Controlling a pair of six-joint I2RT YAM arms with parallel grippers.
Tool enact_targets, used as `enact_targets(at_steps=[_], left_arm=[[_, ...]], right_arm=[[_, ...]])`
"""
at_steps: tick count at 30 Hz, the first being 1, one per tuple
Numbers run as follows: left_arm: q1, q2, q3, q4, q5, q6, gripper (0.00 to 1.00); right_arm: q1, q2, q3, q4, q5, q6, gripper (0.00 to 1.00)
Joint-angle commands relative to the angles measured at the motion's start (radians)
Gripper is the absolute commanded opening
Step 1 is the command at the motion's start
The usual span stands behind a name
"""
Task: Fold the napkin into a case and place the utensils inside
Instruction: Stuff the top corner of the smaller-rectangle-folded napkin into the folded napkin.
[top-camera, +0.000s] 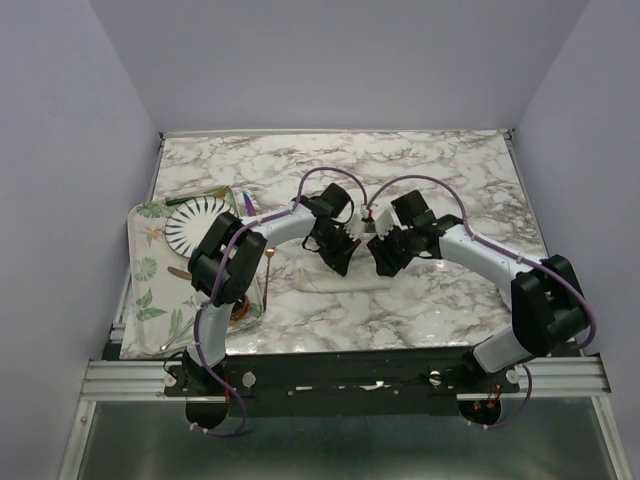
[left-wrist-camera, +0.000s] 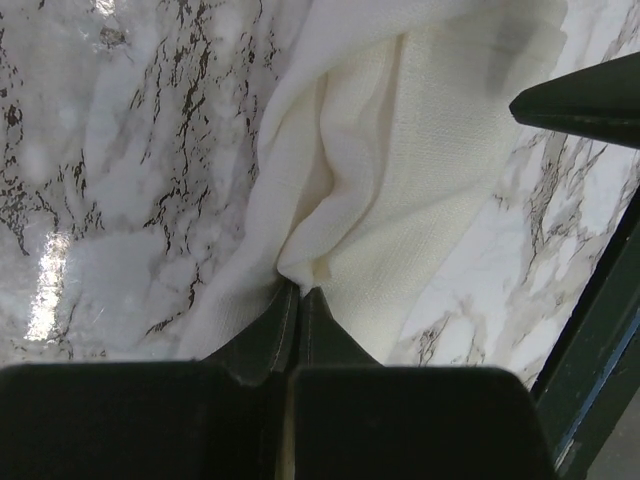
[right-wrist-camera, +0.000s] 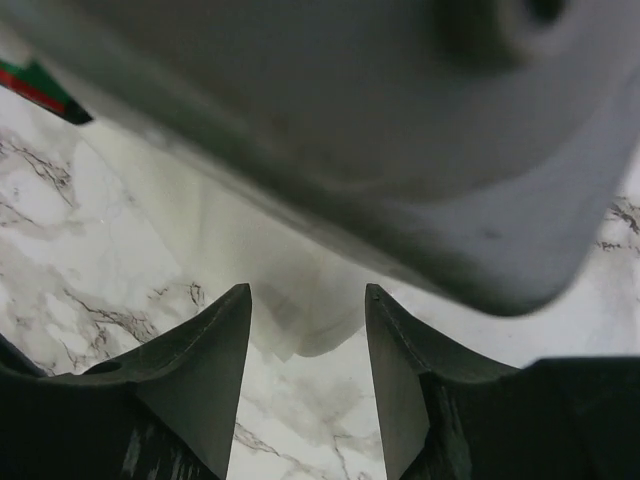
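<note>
- The soft cream cloth napkin (top-camera: 352, 280) lies at mid-table as a bunched strip. Its long axis runs left to right, beneath both grippers.
- The left gripper (left-wrist-camera: 298, 291) is pinched fully together on a raised fold of the cloth.
- The right gripper (right-wrist-camera: 308, 296) stands parted and holds nothing. A free napkin corner lies just beyond its fingertips, in line with the gap, so this arm is the nearer one.
- Surface: a white, grey-veined marble table (top-camera: 450, 180), apparently hard and smooth.
- Well to the left, a leaf-patterned tray (top-camera: 145, 290) carries a black-striped white plate (top-camera: 195, 222). Pale walls (top-camera: 60, 120) enclose the table.
</note>
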Motion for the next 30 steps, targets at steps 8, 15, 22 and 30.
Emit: enact_targets(at_steps=[8,15,22,30], left_arm=[[0.009,0.091,-0.058,-0.036,-0.079,0.021,0.01],[0.014,0.091,-0.059,-0.035,-0.081,0.016,0.01],[0.025,0.086,-0.078,-0.029,-0.081,0.009,0.01],[0.038,0.091,-0.067,-0.032,-0.072,-0.007,0.01]], right_arm=[[0.053,-0.018,-0.065,0.161,0.085,0.029,0.56],[0.127,0.039,-0.071,0.175,0.198,0.012,0.54],[0.16,0.082,-0.099,0.21,0.382,-0.009,0.42],[0.22,0.101,-0.145,0.241,0.427,-0.046,0.28]])
